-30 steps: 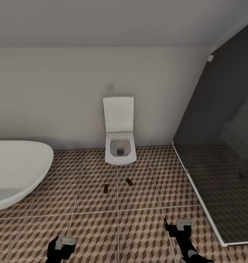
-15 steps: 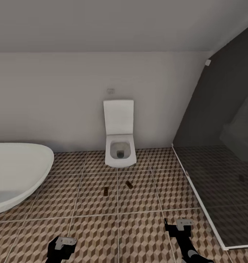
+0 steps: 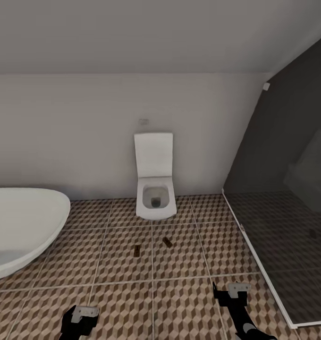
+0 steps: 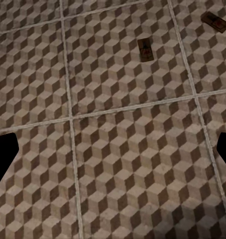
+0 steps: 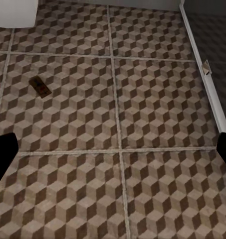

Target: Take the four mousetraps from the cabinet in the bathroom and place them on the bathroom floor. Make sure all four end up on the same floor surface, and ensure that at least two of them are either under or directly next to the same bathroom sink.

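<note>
Two mousetraps lie flat on the cube-patterned bathroom floor (image 3: 122,302) in front of the toilet: one (image 3: 137,250) to the left, the other (image 3: 167,242) to its right. The left wrist view has both, the nearer mousetrap (image 4: 145,50) and the farther mousetrap (image 4: 215,21). One mousetrap (image 5: 40,87) lies ahead in the right wrist view. My left gripper (image 3: 80,315) and right gripper (image 3: 231,293) hang low over the tiles, well short of the traps. Both are open, with bare floor between the fingers (image 4: 3,159) (image 5: 2,154). The cabinet and sink are out of view.
A white toilet (image 3: 154,189) with its lid up stands against the back wall. A white rounded tub (image 3: 19,226) sits at the left. The dark smoked-glass shower enclosure (image 3: 283,222) with a white floor rail (image 5: 205,74) closes off the right side.
The whole picture has slid down a little and the toilet looks slightly smaller, so the camera has moved. The two mousetraps and both arms keep their places.
</note>
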Controlling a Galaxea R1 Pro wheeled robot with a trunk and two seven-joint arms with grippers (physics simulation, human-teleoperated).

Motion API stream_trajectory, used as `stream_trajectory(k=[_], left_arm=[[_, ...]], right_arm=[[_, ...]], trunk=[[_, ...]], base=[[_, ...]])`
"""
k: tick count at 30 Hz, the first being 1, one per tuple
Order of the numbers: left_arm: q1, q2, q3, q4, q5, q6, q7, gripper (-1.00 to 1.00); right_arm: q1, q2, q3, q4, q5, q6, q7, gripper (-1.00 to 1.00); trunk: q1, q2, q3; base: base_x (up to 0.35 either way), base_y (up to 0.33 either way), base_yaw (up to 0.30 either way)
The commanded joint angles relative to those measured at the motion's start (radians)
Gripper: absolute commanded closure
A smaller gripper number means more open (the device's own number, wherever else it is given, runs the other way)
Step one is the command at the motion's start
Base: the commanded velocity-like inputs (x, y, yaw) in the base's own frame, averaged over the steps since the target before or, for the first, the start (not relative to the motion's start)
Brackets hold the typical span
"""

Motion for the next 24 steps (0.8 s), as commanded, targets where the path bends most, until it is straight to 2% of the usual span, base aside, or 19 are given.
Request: stream_trajectory(k=[1, 24], left_arm=[[-0.001, -0.001, -0.008, 0.003, 0.005, -0.005, 0.001, -1.00], [0.000, -0.001, -0.008, 0.003, 0.005, -0.005, 0.001, -1.00]], right_arm=[[-0.001, 0.000, 0.009, 0.001, -0.008, -0.003, -0.002, -1.00], [0.007, 0.000, 0.009, 0.001, -0.008, -0.003, -0.002, -1.00]], trunk=[[0.001, -0.002, 0.000], [0.001, -0.002, 0.038]], base=[[0.000, 0.000, 0.000], [0.000, 0.000, 0.000]])
